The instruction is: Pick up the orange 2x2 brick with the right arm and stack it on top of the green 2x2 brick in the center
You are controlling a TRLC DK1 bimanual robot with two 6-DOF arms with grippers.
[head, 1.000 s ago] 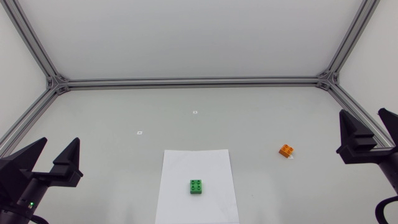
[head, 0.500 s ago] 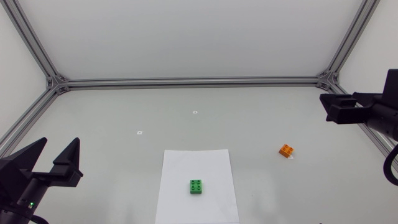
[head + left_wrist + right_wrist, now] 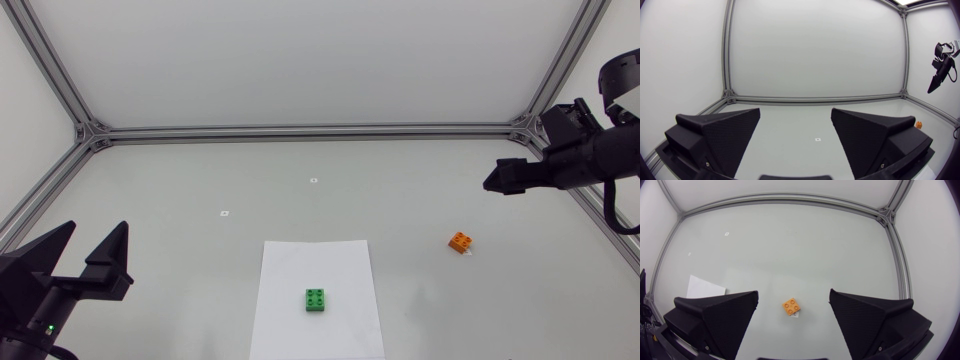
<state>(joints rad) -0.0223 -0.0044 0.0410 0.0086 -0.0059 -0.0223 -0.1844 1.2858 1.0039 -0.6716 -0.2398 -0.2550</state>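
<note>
orange 2x2 brick (image 3: pixel 791 306), square, four round studs up

Left gripper (image 3: pixel 796 119): at the near edge, its two broad black wedge fingers (image 3: pixel 720 136) spread wide, with nothing between them.
Table (image 3: pixel 790 130): a pale grey surface stretching ahead of the left gripper.
White marker (image 3: pixel 816 139): a small square flat on the table, ahead of the left gripper's gap, nearer its right finger.
Orange brick (image 3: pixel 919 124): on the table, far ahead of the left gripper, just past its right finger's outer edge.
Right gripper (image 3: pixel 934 85): a dark wedge pointing down, high over the table, far ahead and right of the left gripper.
</note>
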